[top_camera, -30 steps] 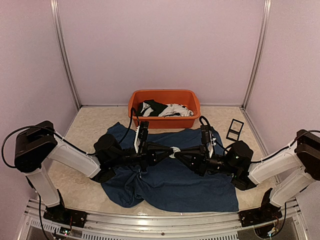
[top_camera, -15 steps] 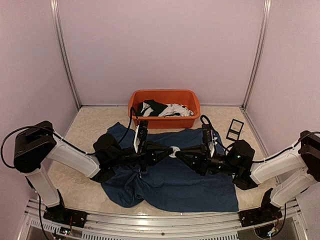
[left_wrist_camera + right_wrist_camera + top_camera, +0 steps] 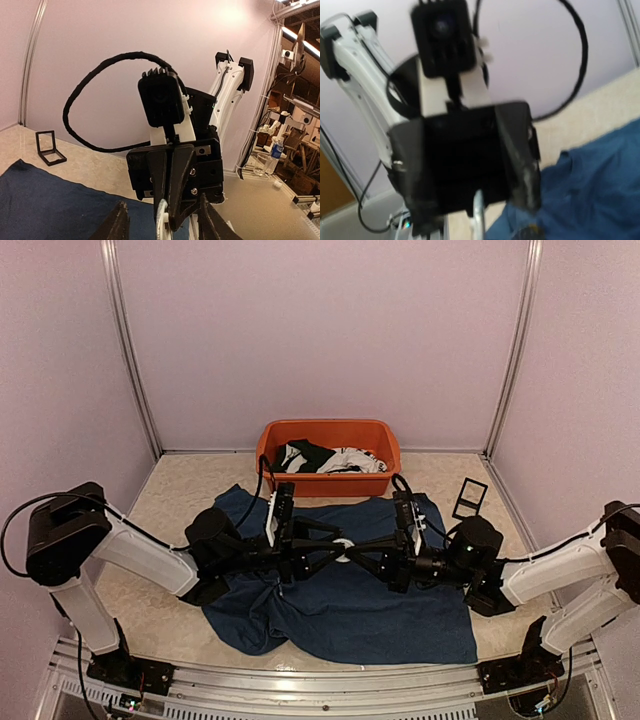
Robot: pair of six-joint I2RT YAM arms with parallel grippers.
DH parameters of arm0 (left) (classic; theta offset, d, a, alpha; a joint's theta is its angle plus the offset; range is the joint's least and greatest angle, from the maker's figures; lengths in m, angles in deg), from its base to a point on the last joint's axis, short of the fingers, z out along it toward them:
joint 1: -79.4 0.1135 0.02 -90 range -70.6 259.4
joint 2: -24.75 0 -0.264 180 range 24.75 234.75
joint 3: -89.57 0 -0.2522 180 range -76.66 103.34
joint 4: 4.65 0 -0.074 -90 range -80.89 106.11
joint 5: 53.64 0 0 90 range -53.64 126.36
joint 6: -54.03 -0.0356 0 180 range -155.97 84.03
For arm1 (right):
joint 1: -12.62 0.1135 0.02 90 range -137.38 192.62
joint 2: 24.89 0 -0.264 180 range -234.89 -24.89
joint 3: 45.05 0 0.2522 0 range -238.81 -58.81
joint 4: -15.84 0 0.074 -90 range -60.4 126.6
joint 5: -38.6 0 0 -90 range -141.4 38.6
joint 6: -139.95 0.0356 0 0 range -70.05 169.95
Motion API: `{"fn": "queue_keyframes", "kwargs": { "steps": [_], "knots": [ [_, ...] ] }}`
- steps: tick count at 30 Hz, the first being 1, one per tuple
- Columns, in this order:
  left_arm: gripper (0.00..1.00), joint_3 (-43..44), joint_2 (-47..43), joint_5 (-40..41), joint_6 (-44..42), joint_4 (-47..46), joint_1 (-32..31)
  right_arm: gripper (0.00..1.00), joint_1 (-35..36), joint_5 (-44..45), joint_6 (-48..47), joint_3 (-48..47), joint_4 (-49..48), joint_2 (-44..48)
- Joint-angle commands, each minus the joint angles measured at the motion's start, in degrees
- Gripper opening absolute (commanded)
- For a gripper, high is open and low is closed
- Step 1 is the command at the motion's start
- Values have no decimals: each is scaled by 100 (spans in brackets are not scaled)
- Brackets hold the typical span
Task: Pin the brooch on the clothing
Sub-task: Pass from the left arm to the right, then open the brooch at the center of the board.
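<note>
The right claw (image 3: 362, 546) is pinched shut on the white brooch (image 3: 343, 543), over the navy T-shirt (image 3: 340, 610) spread below it. The left claw (image 3: 322, 548), opposite, stands parted. It should pull away from the brooch.

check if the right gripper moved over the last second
Yes. The right gripper has shifted a little to the left in the top view, judged against the orange tub behind it.
</note>
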Motion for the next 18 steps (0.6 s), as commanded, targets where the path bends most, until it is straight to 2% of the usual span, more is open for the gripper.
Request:
{"fn": "queue_keyframes", "kwargs": {
  "steps": [1,5,7,10,14,18],
  "knots": [
    [53,-362,-315,129,-159,-428,83,0,11,-221,31,-583,1935,420],
    [67,-839,-711,138,-224,-366,350,0,3,-214,-156,-1037,3807,974],
    [68,-994,-950,45,-256,-122,559,0,-24,-203,-312,-1247,4675,1234],
    [69,-976,-1300,-248,-447,970,757,0,-71,-491,-473,-1511,5622,1484],
    [70,-566,-1976,-306,-1433,2995,628,0,-102,-824,-583,-1620,6265,1700],
    [71,-292,-2323,-631,-2085,4029,561,0,-170,-963,-693,-1643,6625,1726]
  ]
}}
